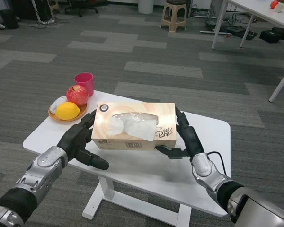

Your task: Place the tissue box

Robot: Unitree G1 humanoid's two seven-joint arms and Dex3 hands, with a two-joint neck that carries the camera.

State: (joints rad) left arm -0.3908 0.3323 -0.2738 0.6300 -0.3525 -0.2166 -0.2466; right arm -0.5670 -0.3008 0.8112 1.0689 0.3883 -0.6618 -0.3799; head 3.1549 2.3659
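Currently the tissue box (134, 126) sits between both hands above the white counter (199, 161), long axis running left to right. The left robot hand (80, 139) and right robot hand (185, 137) press its opposite ends, equally near. A fruit plate (66, 115) and pink cup (85, 82) stand at far left; grey carpet (156, 66) lies beyond.

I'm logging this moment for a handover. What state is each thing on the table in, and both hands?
tissue box: upright, a tissue poking from its top slot, held at both ends
left hand: presses the box's left end
right hand: presses the box's right end
plate: flat on the table, holding fruit
apple: on the plate
lemon: on the plate
pink cup: upright behind the plate
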